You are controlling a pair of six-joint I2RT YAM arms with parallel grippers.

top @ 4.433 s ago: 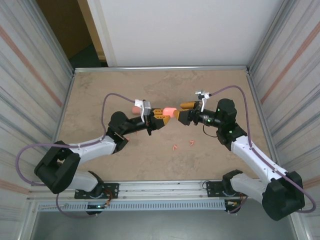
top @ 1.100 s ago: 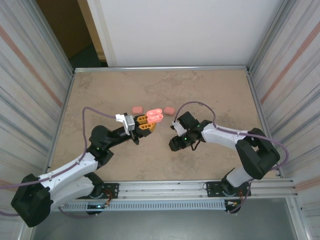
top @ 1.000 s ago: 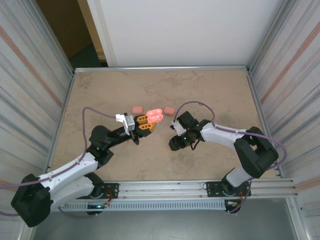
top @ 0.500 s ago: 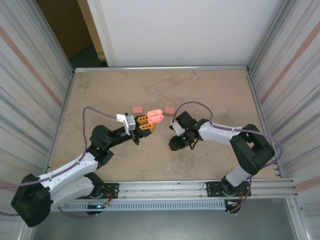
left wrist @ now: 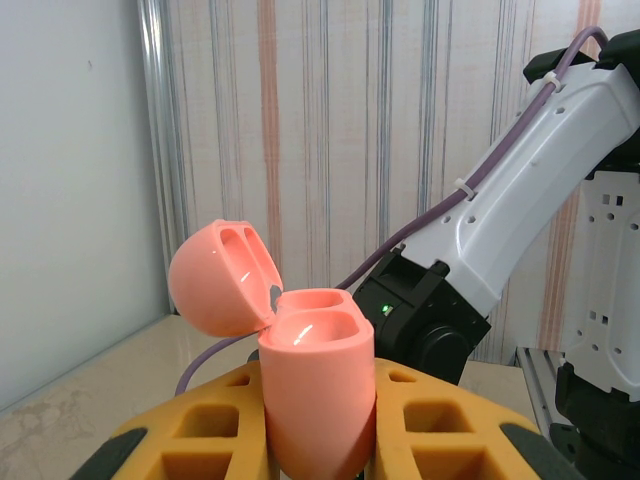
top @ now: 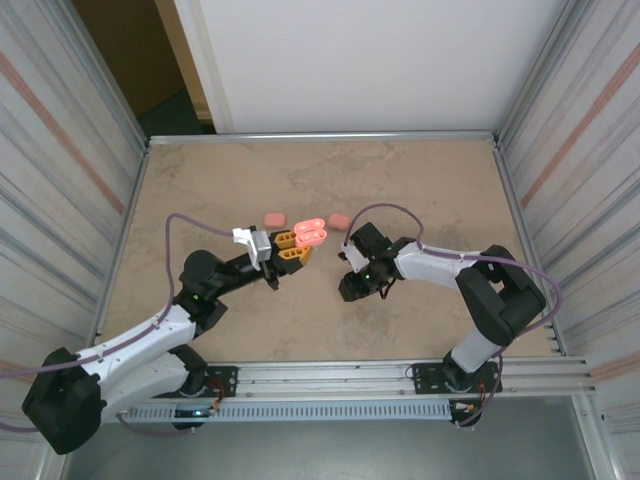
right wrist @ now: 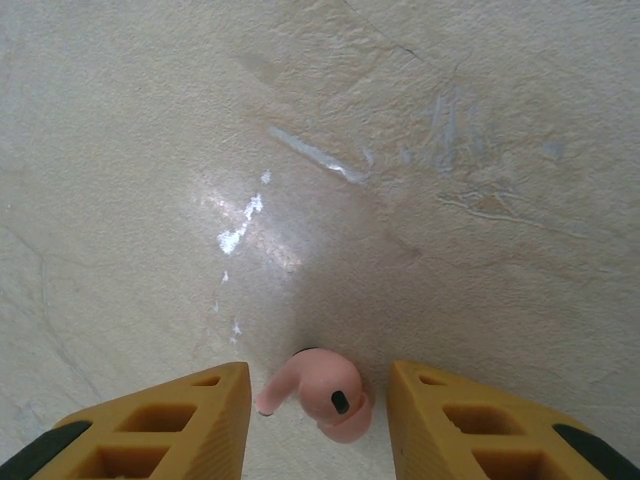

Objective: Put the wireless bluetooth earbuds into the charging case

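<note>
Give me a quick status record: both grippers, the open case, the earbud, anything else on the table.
left gripper: shut on salmon-pink rounded charging case, upright, lid open, both wells look empty
right gripper: open, pointing down, jaws either side of tiny pink stemmed earbud, small gaps both sides
earbud: lying on beige stone-patterned table
other items: two closed pink rounded cases on table, beyond the grippers

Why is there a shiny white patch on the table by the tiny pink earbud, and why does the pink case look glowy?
Right wrist view: the white streaks are light bouncing off the table, just past the sharp earbud and its soft shadow. Left wrist view: the open charging case has bright glints on its glossy rims. Top external view: it looks washed-out bright.
</note>
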